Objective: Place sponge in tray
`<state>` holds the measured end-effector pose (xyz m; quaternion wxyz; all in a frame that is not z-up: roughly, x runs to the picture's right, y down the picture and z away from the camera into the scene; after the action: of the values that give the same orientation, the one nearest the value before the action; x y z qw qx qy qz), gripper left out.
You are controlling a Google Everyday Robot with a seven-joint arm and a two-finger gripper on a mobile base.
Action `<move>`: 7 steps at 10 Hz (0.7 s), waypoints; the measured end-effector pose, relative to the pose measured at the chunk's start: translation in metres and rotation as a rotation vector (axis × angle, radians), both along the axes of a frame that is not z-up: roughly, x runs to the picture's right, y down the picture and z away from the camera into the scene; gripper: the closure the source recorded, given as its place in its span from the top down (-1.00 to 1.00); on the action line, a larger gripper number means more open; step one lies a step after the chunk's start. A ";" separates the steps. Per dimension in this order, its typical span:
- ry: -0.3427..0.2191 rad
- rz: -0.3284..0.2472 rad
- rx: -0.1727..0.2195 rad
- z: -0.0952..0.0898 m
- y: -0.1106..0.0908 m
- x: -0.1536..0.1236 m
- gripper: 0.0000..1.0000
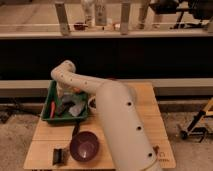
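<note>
The green tray (48,101) sits at the table's back left. My white arm reaches from the lower middle up and over to it, and my gripper (63,101) hangs down inside the tray near its back left. Greyish items (75,108) and a thin red-orange item (52,111) lie in the tray. I cannot tell which of these is the sponge, or whether the gripper holds it.
A round dark purple bowl (84,146) stands on the wooden table (147,107) in front of the tray. A small dark block (60,156) lies at the front left. A dark ledge with a railing runs behind the table. A yellow-black stand (200,124) is on the floor at right.
</note>
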<state>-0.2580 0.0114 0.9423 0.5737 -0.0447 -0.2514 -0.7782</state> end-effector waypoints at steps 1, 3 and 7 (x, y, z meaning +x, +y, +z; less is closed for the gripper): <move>-0.001 -0.002 -0.001 -0.001 0.000 0.000 -0.30; -0.009 -0.011 0.001 -0.001 -0.002 -0.006 0.02; -0.037 -0.020 0.009 0.006 -0.008 -0.022 0.60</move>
<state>-0.2798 0.0032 0.9478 0.5612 -0.0303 -0.2580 -0.7858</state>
